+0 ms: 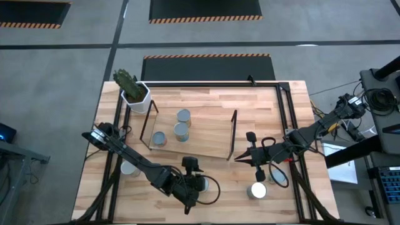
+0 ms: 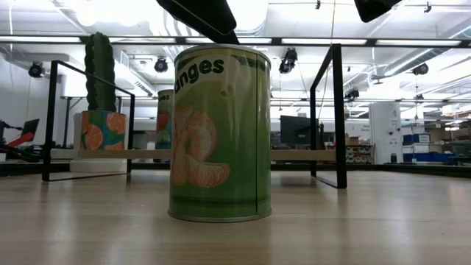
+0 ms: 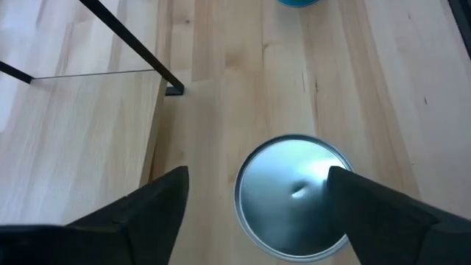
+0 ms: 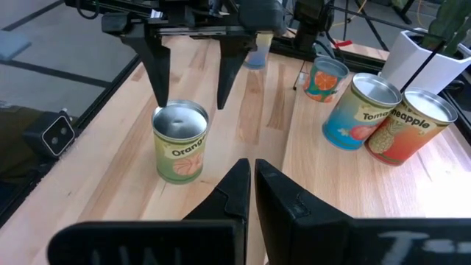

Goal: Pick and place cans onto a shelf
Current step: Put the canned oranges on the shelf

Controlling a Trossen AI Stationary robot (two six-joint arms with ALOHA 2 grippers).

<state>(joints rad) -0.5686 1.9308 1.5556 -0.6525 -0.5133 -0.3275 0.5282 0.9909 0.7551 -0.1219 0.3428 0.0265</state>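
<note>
A green can labelled oranges [image 4: 180, 143] stands upright on the table near its front edge, large in the low view [image 2: 221, 132]. My left gripper [image 4: 191, 99] hangs open right over it; in the left wrist view the can's shiny top [image 3: 291, 195] lies between the two fingers, nearer one of them. My right gripper [image 4: 252, 173] is shut, holds nothing, and waits in the air by the shelf's right frame [image 1: 239, 158]. Three cans [image 1: 181, 131] stand on the shelf's board [image 1: 209, 137]. My left gripper stands open above the oranges can, pointing down at a slant. One fingertip [image 2: 224, 33] reaches down to the can's top rim [image 2: 246, 47], and I cannot tell whether it touches. The can stands on its base on the table.
Two more cans [image 1: 257, 190] [image 1: 278, 177] stand at the front right, and another [image 1: 129, 167] stands under my left arm. A white pot with a cactus [image 1: 136, 94] sits at the far left. The shelf's black wire frames [image 1: 150, 122] [image 1: 232, 134] stand at each end.
</note>
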